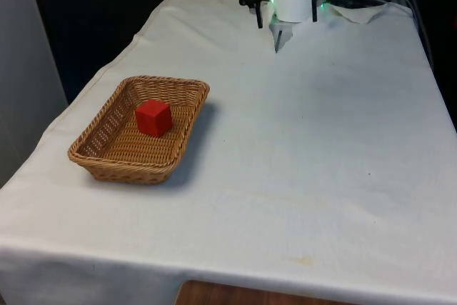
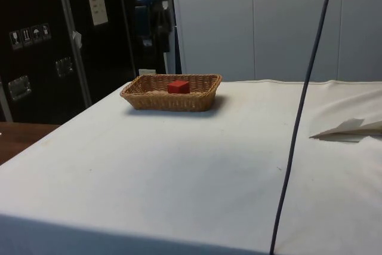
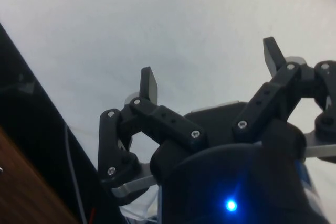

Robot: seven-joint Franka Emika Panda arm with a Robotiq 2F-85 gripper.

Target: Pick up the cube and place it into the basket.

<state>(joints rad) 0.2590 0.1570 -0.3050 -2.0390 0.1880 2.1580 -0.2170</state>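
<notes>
One red cube (image 1: 153, 118) sits inside the basket (image 1: 187, 89), so the task looks done, while the gripper (image 3: 212, 74) hangs spread and empty.

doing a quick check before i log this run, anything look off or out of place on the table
Nothing stands out. The red cube sits inside the wicker basket, which lies flat and undamaged on the white cloth. The gripper is open and empty, well away from the basket.

The claw (image 3: 211, 72) hangs with fingers spread over bare white cloth (image 3: 157, 19).
</notes>
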